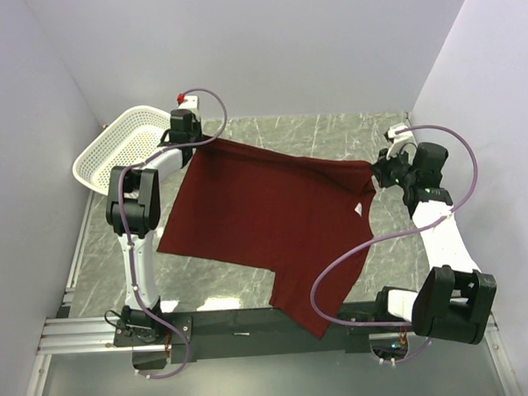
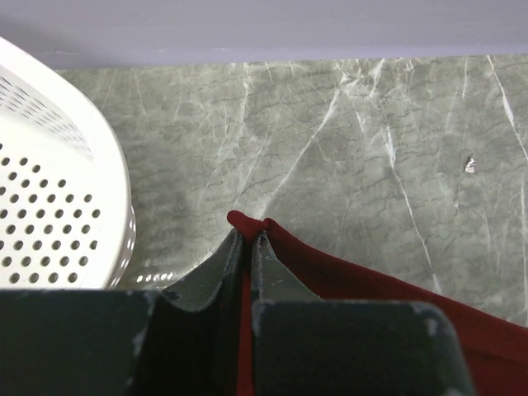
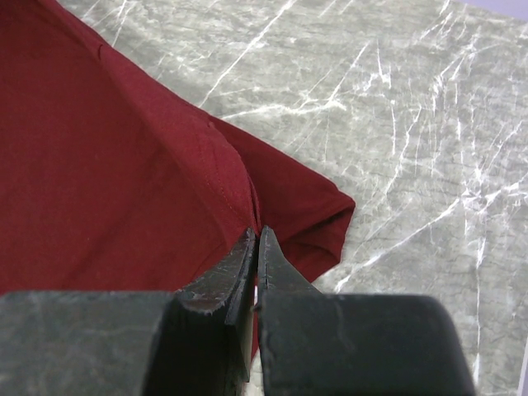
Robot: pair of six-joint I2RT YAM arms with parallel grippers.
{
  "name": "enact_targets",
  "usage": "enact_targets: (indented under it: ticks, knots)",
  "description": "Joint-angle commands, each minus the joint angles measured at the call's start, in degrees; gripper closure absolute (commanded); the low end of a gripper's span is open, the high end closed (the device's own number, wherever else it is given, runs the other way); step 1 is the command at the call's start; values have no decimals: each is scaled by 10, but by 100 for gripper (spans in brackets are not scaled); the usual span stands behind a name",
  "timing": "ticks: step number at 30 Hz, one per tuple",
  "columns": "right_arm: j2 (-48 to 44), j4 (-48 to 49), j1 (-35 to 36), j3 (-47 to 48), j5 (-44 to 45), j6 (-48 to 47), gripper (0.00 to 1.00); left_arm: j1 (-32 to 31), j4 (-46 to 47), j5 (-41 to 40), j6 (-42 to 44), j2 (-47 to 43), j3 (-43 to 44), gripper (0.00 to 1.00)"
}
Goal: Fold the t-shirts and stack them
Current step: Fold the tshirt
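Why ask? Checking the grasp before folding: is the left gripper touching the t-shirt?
Touching. The left wrist view shows the left gripper shut on the t-shirt, red cloth pinched between its fingertips.

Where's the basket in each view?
Top external: basket at the upper left, just left of the shirt's far corner.
Left wrist: fills the left edge, from the top down to the gripper.
Right wrist: not in it.
Shared landmark: the shirt, seen in all three views.
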Motion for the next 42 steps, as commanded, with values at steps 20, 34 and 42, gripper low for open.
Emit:
enact_targets:
  ticks: [20,34,42]
  knots:
    - [-50,-18,-6,-35,22,-48,100,5,25,-32,14,-59,-66,100]
    - [-36,-24,-6,-36,29,-52,100,5,19,-28,3,-96,-105,57]
    - [-28,-28,-6,-39,26,-53,100,5,65,25,-2,-173,-171,33]
